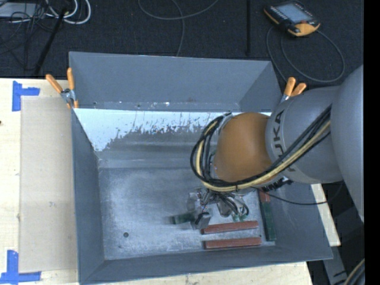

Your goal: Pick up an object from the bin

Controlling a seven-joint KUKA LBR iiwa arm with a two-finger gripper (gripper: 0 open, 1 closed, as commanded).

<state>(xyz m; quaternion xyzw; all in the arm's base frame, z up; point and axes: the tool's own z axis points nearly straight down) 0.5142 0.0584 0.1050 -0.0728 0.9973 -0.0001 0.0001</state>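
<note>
My gripper point(212, 204) hangs low over the floor of the bin, right of its middle, under the arm's orange dome. Just below and left of it lies a small dark green piece point(185, 219), close to the gripper's tip; whether the two touch is hidden. Two reddish-brown flat bars lie side by side just below the gripper, the upper bar point(231, 227) nearest it and the lower bar point(233, 241) by the bin's front wall. A thin dark green strip point(267, 221) lies along the right wall, beside the bars' right ends.
The arm and its dome with looped cables cover the right part of the bin. The left half of the floor is bare scuffed metal with one small dark speck point(126, 236).
</note>
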